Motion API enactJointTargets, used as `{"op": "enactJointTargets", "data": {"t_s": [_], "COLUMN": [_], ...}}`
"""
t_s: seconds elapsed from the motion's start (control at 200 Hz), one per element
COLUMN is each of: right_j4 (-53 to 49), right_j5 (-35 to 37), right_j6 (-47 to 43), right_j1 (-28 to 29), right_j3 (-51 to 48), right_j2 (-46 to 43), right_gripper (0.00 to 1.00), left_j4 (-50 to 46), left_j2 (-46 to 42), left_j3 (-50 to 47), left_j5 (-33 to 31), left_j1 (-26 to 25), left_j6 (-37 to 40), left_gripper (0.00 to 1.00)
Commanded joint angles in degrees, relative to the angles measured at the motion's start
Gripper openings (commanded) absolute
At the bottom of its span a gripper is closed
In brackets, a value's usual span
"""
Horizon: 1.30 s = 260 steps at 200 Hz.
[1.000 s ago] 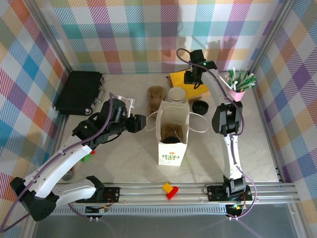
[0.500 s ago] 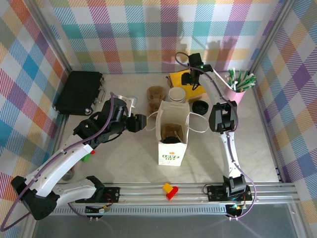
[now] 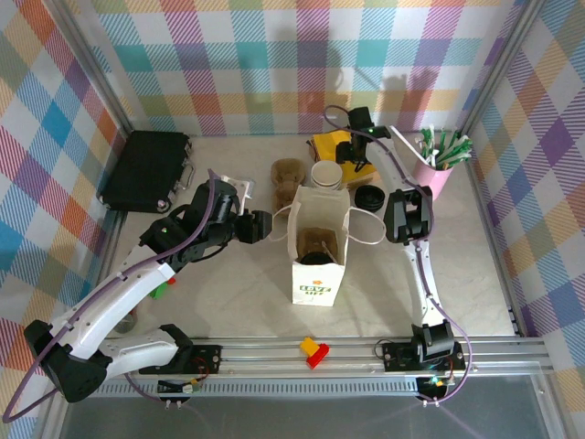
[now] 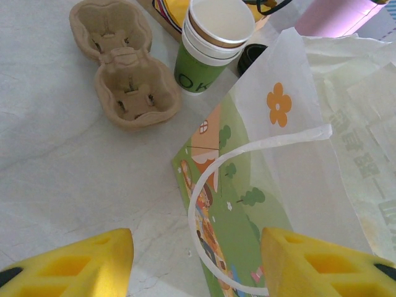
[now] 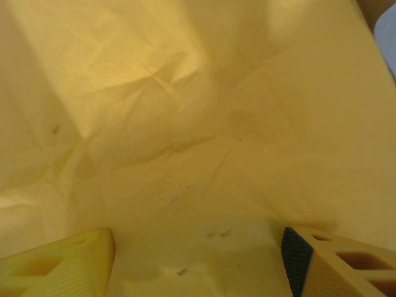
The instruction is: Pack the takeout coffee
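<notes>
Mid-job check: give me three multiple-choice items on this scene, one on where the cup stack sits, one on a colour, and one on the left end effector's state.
1. Where is the cup stack relative to the bag?
A inside it; B just beyond its far side; C at its near side.
2. What colour is the straw cup?
A pink; B blue; C black.
3. The left end effector is:
A shut on a lid; B shut on a straw; C open.

1 B: the top view shows the stack past the bag's far rim.
2 A: its wall is pink.
3 C: in the left wrist view its jaws stand wide apart at the bag's edge.
</notes>
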Motion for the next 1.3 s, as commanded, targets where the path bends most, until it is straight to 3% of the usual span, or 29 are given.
{"op": "enactJointTargets", "data": {"t_s": [0.0,0.205,0.605,1.035,1.295], "right_j4": [-0.3,-1.1,-0.2,-1.0,-5.1], "right_j5": [0.1,-0.2,-0.7,-1.4,-6.7], "right_j6": [-0.5,-0.2,0.8,1.8,6.4], "right_j1": [-0.4,-0.4,-0.9,-1.3,-1.3], "right_j3": [1.8,2.1,2.0,2.4,2.9], "right_j2": [1.6,3.0,-3.8,-12.7,-22.5], "right_gripper": [0.73,0.69,0.37,0.11,0.07], "left_j4": [1.0,1.1,0.4,-0.3,-0.1], "left_j2": [0.5,0.9,0.6,-1.5,-2.8], "left_j3": [2.3,2.7,3.4,3.5,3.9], "left_j5": [-0.2,0.2,0.3,0.6,1.1], "left_j1": [0.4,0.4,0.4,0.4,0.4], "left_j6": [0.8,0.8,0.9,0.6,-0.3], "left_gripper": [0.56,0.56,0.56,0.56,0.56]}}
